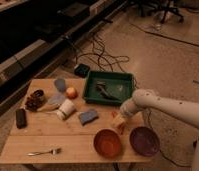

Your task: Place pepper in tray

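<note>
The pepper (pixel 114 114) shows as a small red-orange sliver on the wooden table (pixel 68 135), just in front of the tray's right near corner. My gripper (pixel 118 122) hangs low over the table right beside the pepper, open, at the end of the white arm (pixel 158 102) that reaches in from the right. I cannot tell whether it touches the pepper. The dark green tray (pixel 124 80) stands at the table's far right, with a dark object (pixel 104 91) lying inside.
An orange bowl (pixel 108 142) and a purple bowl (pixel 144 141) sit near the front edge, just below the gripper. A blue sponge (pixel 88 116), white cup (pixel 66 109), apple (pixel 71 92) and fork (pixel 43 151) lie to the left. Cables (pixel 100 55) cross the floor behind.
</note>
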